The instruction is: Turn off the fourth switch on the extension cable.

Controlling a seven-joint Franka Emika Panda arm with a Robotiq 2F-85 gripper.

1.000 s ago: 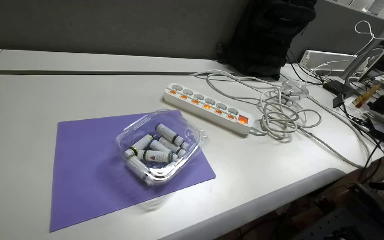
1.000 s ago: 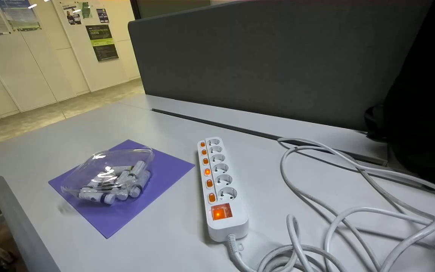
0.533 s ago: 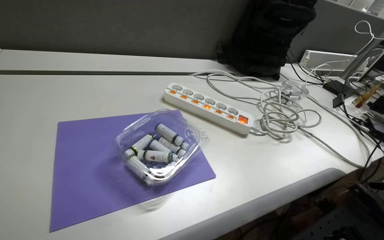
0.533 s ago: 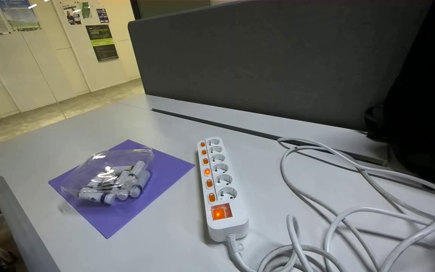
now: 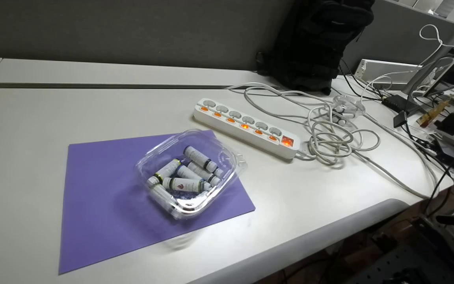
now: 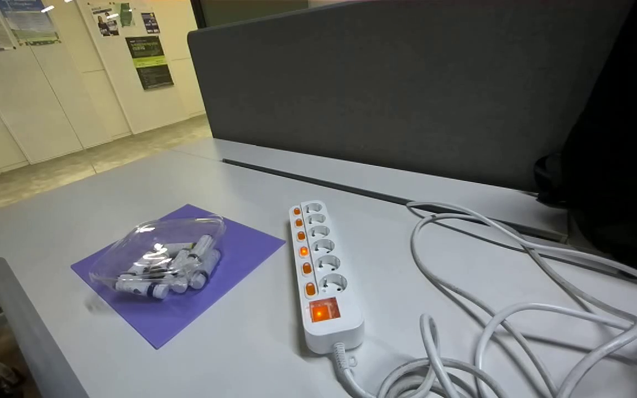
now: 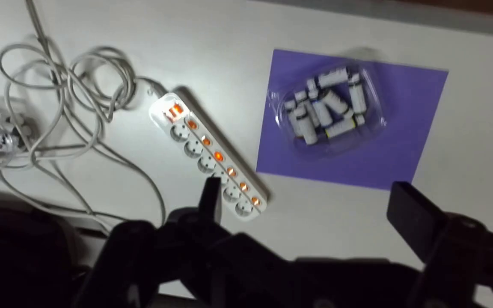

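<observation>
The extension cable, a white power strip (image 5: pixel 246 135), lies on the table; it also shows in an exterior view (image 6: pixel 312 251) and the wrist view (image 7: pixel 212 159). Its orange switches run beside a row of sockets. The fourth switch from the end away from the cord (image 6: pixel 304 251) glows brighter than the other small ones, also in the wrist view (image 7: pixel 218 156). The large main switch (image 6: pixel 324 310) by the cord is lit. My gripper (image 7: pixel 307 183) is wide open and empty. One finger (image 7: pixel 210 199) covers part of a socket in the wrist view. Neither exterior view shows the gripper.
A clear container (image 5: pixel 189 173) of small bottles sits on a purple sheet (image 5: pixel 97 205) beside the strip. Tangled white-grey cables (image 5: pixel 331 138) lie past the strip's cord end. A black backpack (image 5: pixel 315 43) and grey partition (image 6: pixel 396 94) stand along the back.
</observation>
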